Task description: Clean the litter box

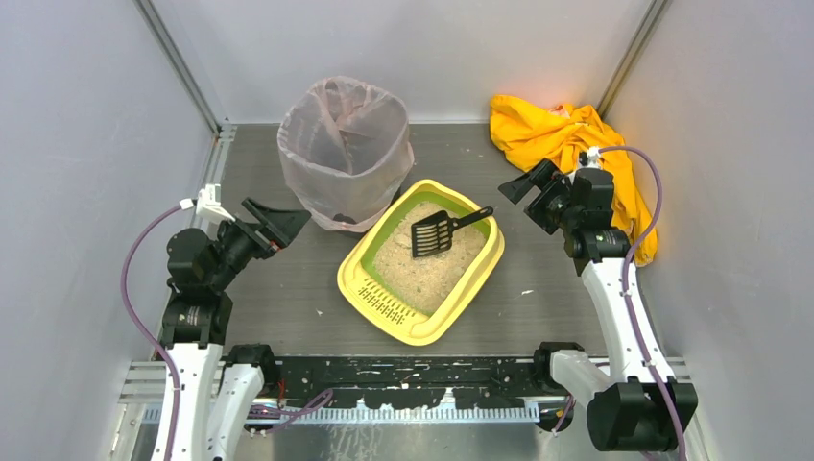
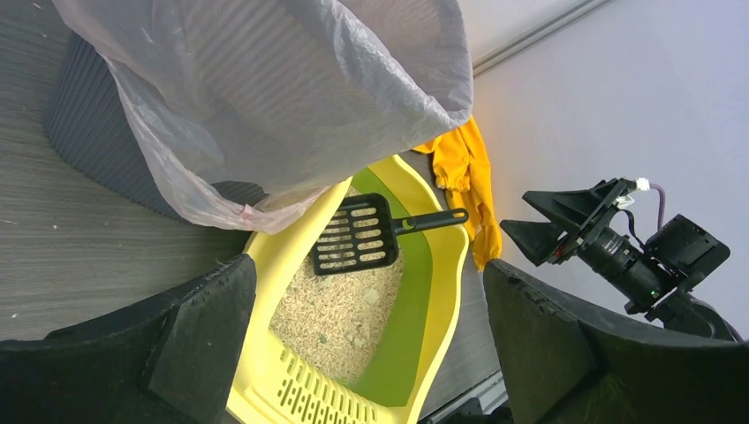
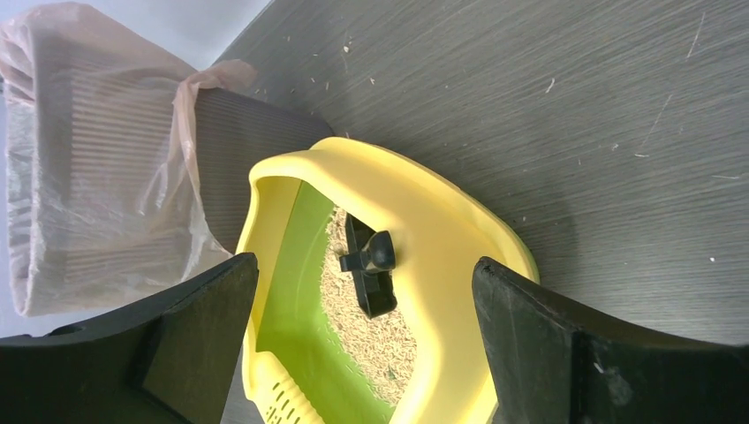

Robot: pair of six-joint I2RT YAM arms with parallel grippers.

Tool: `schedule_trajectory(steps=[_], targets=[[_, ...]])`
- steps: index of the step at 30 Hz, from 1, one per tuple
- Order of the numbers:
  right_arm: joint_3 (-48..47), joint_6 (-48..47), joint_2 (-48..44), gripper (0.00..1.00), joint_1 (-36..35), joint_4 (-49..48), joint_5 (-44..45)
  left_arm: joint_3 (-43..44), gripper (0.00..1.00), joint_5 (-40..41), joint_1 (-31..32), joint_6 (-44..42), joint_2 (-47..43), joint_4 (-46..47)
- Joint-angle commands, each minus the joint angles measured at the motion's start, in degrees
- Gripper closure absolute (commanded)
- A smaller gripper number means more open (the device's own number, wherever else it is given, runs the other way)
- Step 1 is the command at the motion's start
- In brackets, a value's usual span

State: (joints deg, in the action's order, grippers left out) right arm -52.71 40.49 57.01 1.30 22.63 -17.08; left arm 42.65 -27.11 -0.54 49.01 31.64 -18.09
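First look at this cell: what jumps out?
The yellow litter box at table centre, a black scoop lying on its litter. Just behind it stands a bin lined with a pinkish bag; a crumpled yellow cloth sits in the far right corner. The left gripper and right gripper flank the box, both open and empty.

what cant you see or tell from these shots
- Bottom of the bin: top external, the cloudy bag blurs a dark shape there.
- Waste in the litter box: top external, too small to pick out; the scoop covers some litter.
- Scoop head: right wrist, partly behind its handle, which is seen end-on.
- Yellow cloth: top external, partly behind the right arm.
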Motion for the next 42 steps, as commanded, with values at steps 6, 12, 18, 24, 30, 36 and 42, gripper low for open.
schedule_trajectory(steps=[6, 12, 18, 24, 30, 36, 42], targets=[[-2.64, -3.84, -0.10, 0.04, -4.39, 2.68, 7.61, -1.85, 0.02, -1.21, 0.01, -7.32, 1.48, 0.92], [-3.89, -5.03, -0.29, 0.04, -7.02, 5.35, 12.32, -1.02, 0.03, 2.49, 5.49, -11.79, 5.26, -1.99], [-8.72, -7.82, 2.22, 0.04, -13.83, 11.28, 24.35, 0.79, 0.07, 18.64, 18.14, -17.33, 11.50, -9.16], [-9.35, -7.56, 3.77, 0.04, -19.04, 13.82, 30.11, -0.15, 0.06, 34.27, 30.62, -16.99, 17.74, -8.79], [-9.43, -8.00, 4.82, 0.04, -21.81, 16.36, 33.17, -1.09, 0.06, 38.42, 33.89, -17.45, 22.92, -8.53], [-6.31, -8.22, 4.52, 0.04, -23.54, 17.80, 34.09, -2.66, 0.06, 42.63, 36.49, -17.24, 27.35, -5.96], [-2.92, -6.68, 4.67, 0.05, -25.98, 17.29, 33.85, -1.80, 0.06, 44.22, 38.17, -17.71, 32.93, -3.98]])
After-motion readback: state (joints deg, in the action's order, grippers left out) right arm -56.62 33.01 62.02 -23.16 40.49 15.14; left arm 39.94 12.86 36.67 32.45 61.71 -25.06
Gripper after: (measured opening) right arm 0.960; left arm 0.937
